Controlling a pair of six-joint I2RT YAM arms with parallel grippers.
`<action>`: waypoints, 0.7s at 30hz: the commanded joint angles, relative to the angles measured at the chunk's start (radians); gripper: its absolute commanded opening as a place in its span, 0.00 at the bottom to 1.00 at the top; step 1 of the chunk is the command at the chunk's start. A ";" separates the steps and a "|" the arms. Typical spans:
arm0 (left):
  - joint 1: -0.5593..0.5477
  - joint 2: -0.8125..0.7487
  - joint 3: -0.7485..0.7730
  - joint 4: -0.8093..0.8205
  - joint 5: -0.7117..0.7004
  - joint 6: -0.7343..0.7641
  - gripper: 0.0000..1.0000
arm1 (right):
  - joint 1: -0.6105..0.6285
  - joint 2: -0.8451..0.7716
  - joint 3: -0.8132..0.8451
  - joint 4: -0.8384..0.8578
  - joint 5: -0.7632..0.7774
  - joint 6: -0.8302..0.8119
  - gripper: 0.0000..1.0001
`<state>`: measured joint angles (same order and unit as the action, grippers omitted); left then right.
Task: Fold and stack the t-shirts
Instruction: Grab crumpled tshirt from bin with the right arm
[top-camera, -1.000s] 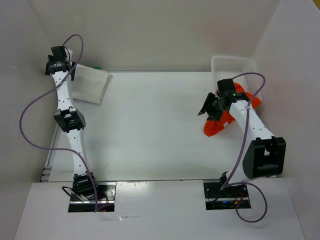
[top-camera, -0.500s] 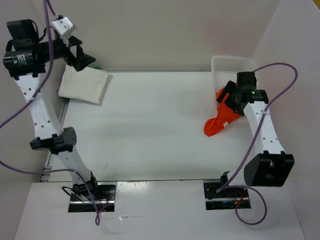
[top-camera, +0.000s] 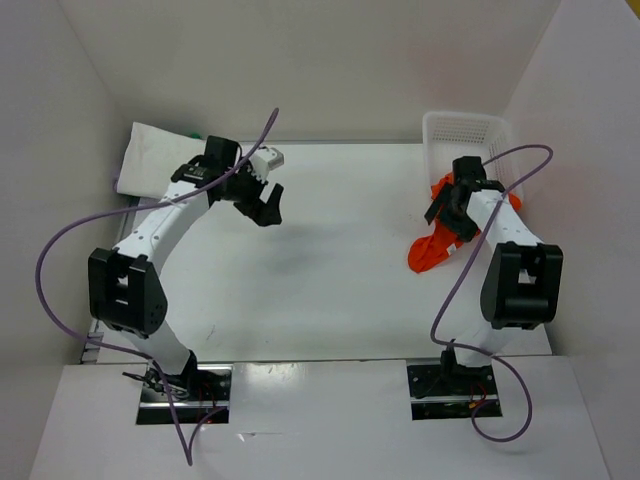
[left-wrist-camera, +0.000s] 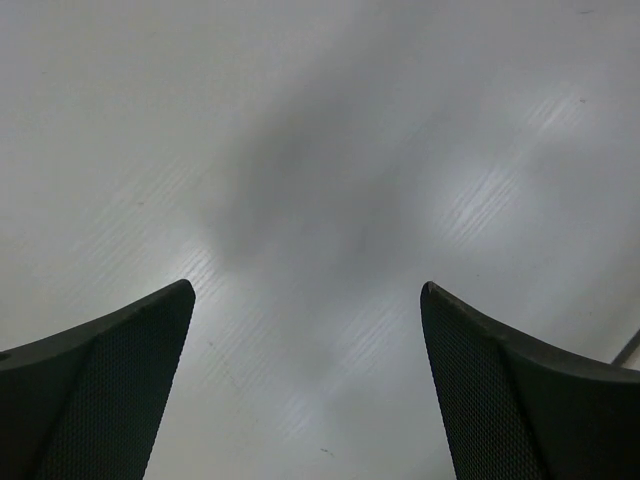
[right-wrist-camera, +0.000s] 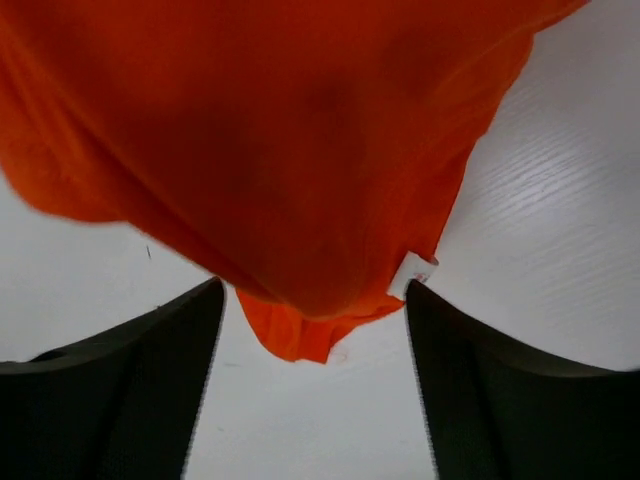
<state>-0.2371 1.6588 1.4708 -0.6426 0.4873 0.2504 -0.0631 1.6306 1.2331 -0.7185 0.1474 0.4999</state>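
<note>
Right gripper (right-wrist-camera: 312, 288): jaws wide, nothing clamped. The orange shirt (right-wrist-camera: 300, 150) lies bunched just ahead of the tips and partly between them. Left gripper (left-wrist-camera: 305, 290): jaws wide over table (left-wrist-camera: 320, 120), nothing between them. White shirt (top-camera: 150, 150) lies folded, well apart from both grippers. Step judged: fetching the orange shirt. Next move calls for closing on an edge, then drawing the shirt clear for spreading.

At the far left corner of the table (top-camera: 330, 280), a folded t-shirt (top-camera: 148, 152), with the left gripper (top-camera: 268, 204) over the table to its right; at the far right corner a basket (top-camera: 465, 125), a crumpled t-shirt (top-camera: 432, 250) just in front of it, under the right gripper (top-camera: 446, 208).
</note>
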 joint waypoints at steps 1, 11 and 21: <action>-0.022 -0.125 0.031 0.132 -0.128 -0.020 1.00 | 0.006 0.049 -0.007 0.097 0.061 0.022 0.73; -0.022 -0.189 0.002 0.113 -0.202 0.009 1.00 | 0.006 -0.125 0.228 -0.038 0.227 0.023 0.00; 0.048 -0.228 0.014 0.083 -0.266 0.027 1.00 | 0.222 -0.429 0.741 0.137 0.090 -0.164 0.00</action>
<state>-0.2295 1.4849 1.4658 -0.5602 0.2489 0.2623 0.0910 1.2621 1.8935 -0.6876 0.3317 0.4248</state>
